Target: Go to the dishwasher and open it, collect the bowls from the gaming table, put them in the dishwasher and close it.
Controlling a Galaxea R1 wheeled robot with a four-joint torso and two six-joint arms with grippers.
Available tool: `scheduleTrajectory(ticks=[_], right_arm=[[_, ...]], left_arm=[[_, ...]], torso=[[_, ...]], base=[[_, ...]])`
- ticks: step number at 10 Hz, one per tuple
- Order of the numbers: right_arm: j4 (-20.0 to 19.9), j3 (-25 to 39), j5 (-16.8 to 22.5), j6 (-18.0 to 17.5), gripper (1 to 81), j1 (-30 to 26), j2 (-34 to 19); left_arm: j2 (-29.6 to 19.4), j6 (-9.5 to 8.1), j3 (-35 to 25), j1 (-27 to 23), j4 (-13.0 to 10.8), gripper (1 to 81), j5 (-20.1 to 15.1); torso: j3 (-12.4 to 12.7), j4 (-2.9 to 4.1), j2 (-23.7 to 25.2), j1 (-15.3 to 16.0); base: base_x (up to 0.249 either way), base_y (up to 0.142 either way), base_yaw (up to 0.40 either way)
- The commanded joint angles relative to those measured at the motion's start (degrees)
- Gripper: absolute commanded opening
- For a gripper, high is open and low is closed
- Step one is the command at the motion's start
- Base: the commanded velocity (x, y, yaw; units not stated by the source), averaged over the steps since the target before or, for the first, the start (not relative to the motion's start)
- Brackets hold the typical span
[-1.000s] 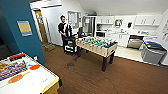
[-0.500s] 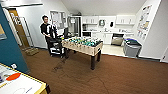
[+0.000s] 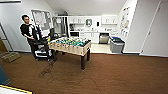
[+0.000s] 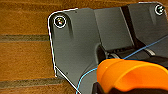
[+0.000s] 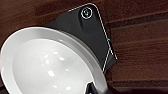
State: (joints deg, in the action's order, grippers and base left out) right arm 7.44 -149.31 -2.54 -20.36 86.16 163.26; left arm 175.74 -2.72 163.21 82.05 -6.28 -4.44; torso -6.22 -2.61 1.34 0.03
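You carry two bowls: an orange bowl at the left gripper and a white bowl at the right, each apparently held, though you cannot tell the fingers' state. Both ride above the brown floor, likely for transport. The dishwasher seems set in the far kitchen, beyond the football table.

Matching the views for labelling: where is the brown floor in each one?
Head: floor across the lower half.
Left wrist: floor behind the orange bowl.
Right wrist: floor behind the white bowl.
Shared landmark: its dark seams, in both wrist views.
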Motion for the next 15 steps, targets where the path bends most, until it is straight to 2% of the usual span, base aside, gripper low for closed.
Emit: scheduleTrajectory(ticks=[1, 7, 12, 15], right_arm=[[0.6, 0.0, 2.6, 0.3, 1.0, -2.7, -0.9], [0.9, 0.0, 2.7, 0.2, 1.0, -2.9, -0.8], [0.9, 0.1, 2.6, 0.2, 1.0, -2.7, -0.8], [0.9, 0.1, 2.6, 0.2, 1.0, -2.6, -0.8]], left_arm=[[-0.1, 0.52, 0.4, -2.6, -0.6, 1.0, -3.6], [-0.4, 0.52, 0.2, -2.6, -0.5, 1.0, -3.3], [-0.4, 0.52, 0.1, -2.6, -0.5, 1.0, -3.3], [-0.3, 0.52, 0.1, -2.6, -0.5, 1.0, -3.3]], torso=[[0.0, 0.0, 0.0, 0.0], [0.0, 0.0, 0.0, 0.0], [0.1, 0.0, 0.1, 0.0], [0.1, 0.0, 0.1, 0.0]], base=[[0.0, 0.0, -0.15], [0.065, 0.0, 0.0], [0.191, 0.0, 0.0], [0.194, -0.087, 0.0]])
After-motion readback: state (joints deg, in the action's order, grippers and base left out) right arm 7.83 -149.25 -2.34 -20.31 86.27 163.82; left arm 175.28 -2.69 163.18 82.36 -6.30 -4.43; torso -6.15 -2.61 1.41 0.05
